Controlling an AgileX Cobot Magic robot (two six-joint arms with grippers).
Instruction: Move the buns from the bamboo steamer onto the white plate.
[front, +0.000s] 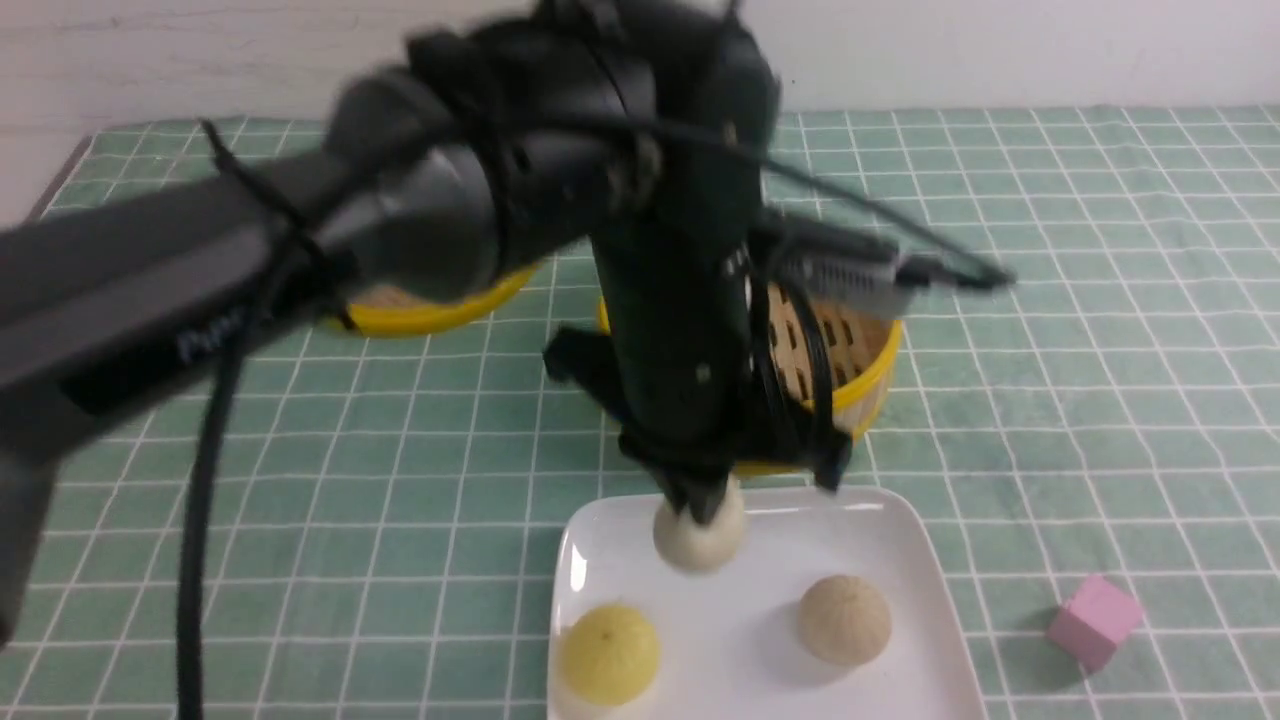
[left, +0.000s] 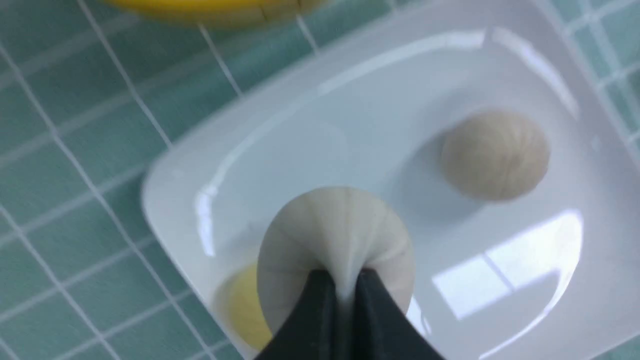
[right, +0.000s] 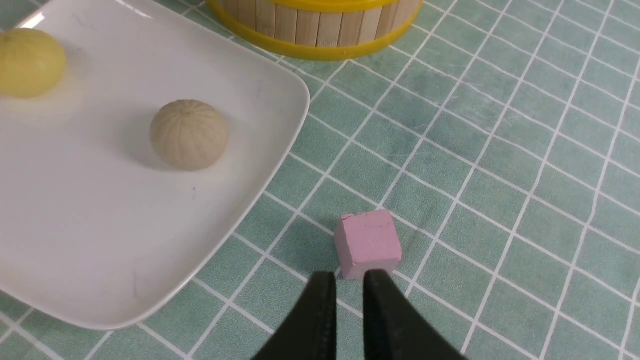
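My left gripper (front: 705, 510) is shut on the top of a cream bun (front: 700, 540), pinching it over the far part of the white plate (front: 900, 520); whether the bun touches the plate I cannot tell. In the left wrist view the black fingertips (left: 320, 295) squeeze this bun (left: 335, 230). A yellow bun (front: 610, 652) and a beige bun (front: 845, 620) lie on the plate. The bamboo steamer (front: 865, 375) stands behind the plate, mostly hidden by the arm; its visible floor holds nothing. My right gripper (right: 349, 280) is part open and empty, just short of a pink cube (right: 368, 242).
The pink cube (front: 1095, 620) lies on the green checked cloth to the right of the plate. A flat lid with a yellow rim (front: 430, 310) sits at the back left, partly behind the left arm. That arm's cable hangs at the left.
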